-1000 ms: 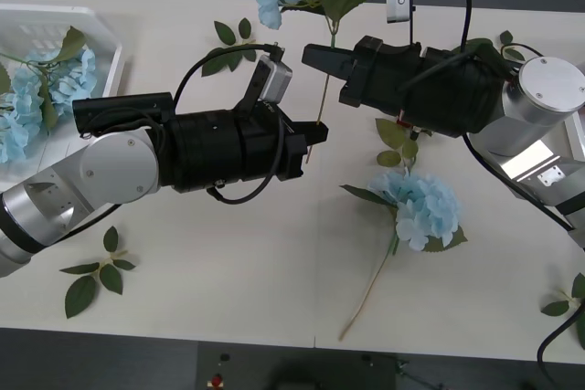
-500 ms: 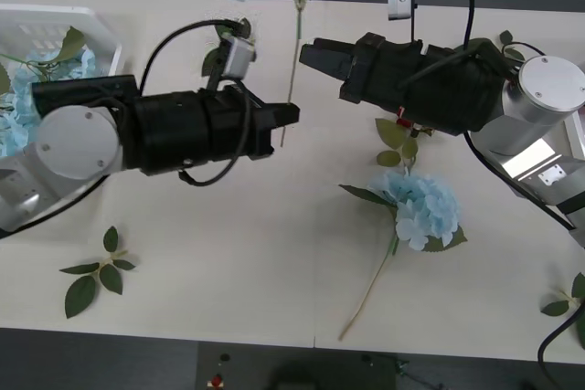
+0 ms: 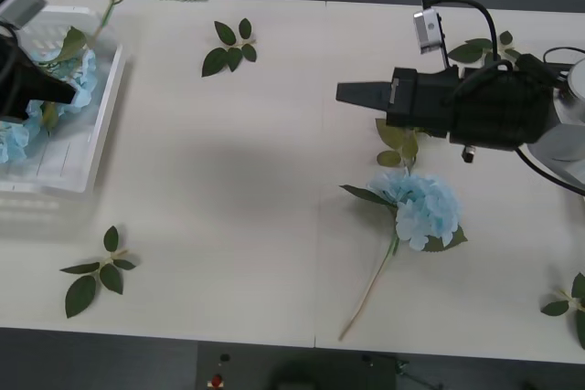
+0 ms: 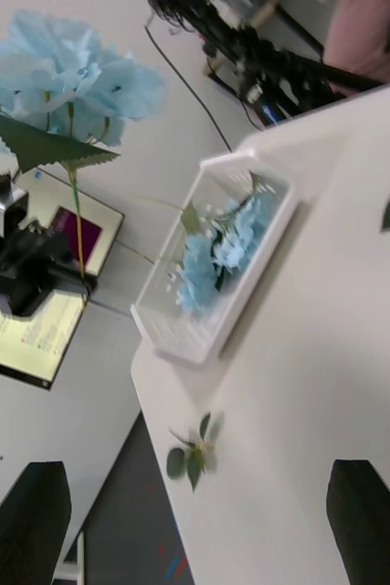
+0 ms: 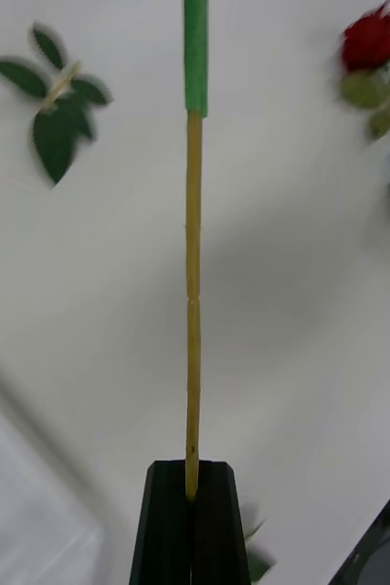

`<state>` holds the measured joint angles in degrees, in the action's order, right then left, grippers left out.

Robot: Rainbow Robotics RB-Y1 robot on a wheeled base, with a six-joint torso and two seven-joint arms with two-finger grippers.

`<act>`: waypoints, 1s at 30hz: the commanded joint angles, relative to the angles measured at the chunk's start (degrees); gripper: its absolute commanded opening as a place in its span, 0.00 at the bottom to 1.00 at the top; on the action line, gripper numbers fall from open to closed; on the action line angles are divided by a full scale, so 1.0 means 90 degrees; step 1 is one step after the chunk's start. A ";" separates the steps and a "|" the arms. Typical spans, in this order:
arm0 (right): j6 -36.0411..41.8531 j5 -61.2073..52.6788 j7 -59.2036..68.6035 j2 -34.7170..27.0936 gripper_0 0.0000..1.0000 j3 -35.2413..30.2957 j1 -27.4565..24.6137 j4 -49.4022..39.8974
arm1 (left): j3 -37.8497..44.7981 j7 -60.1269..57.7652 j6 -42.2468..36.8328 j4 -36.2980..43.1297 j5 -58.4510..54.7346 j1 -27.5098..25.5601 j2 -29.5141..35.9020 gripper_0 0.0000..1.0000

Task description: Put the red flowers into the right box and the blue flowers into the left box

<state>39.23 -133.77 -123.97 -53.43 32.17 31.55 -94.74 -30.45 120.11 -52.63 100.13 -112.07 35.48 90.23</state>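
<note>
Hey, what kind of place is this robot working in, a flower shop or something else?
Probably a robotics lab, not a shop. The artificial pale-blue hydrangea flower and the shallow white plastic tray lie on a plain cream table like test props, and black cables trail on the grey floor behind.

**Three cameras, one table**

The front view looks steeply down on the pale table (image 3: 228, 180) from above. The right wrist view faces along it toward the white slotted plastic tray (image 4: 215, 274), also in the front view (image 3: 82, 148). The left wrist view sits close, looking down a yellow-green stem (image 5: 193, 274).
</note>
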 commanded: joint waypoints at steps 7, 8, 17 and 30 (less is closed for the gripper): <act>-0.0951 0.0333 0.2652 -0.1993 0.82 0.0889 0.0195 -0.1534 | 0.0024 0.2328 -0.0519 -0.3001 0.2706 0.0150 -0.0289 0.00; -0.0941 0.0479 0.2789 -0.2003 0.82 0.0889 0.0205 -0.1543 | 0.0024 0.2396 -0.0480 -0.3108 0.2823 0.0150 -0.0318 0.00; -0.0287 0.3184 0.5513 -0.1651 0.82 0.0889 0.0723 -0.1075 | -0.0074 0.2211 -0.0021 -0.3801 0.4307 0.0150 -0.0523 0.00; 0.3756 0.6670 0.6978 0.0009 0.82 0.0068 0.2031 0.0683 | -0.0074 0.2025 0.0164 -0.4065 0.4434 0.0091 -0.0601 0.97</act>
<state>71.74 -75.77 -62.71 -54.17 32.48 46.98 -89.88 -32.11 140.41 -52.08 64.12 -71.90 35.49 84.74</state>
